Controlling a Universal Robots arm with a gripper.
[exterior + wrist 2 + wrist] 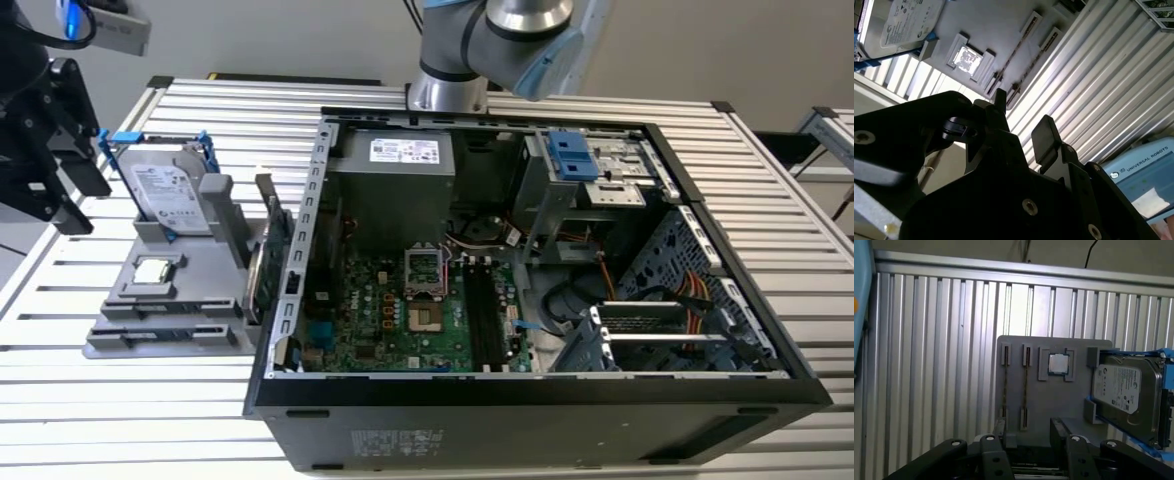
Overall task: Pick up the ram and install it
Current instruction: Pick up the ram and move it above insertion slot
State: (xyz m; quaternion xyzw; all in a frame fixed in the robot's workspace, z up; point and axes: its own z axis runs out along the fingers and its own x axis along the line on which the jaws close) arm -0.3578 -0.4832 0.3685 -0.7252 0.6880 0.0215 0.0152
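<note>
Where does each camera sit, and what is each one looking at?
Exterior view: off the arm, up high, looking down into the computer case, with the grey holder at the exterior view's left; the arm stands at the far side.
First wrist view: on the wrist, looking past the open claw at the holder with the ram, processor chip and hard drive.
Second wrist view: on the wrist, looking across the claw from another side.
Shared: both wrist views show the claw, holder, chip and hard drive.

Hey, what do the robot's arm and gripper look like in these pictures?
The arm is silver-grey metal tubing with a light blue joint cap. The gripper is matte black, with angular linkages fastened by small round screws and flat rectangular finger pads.
</note>
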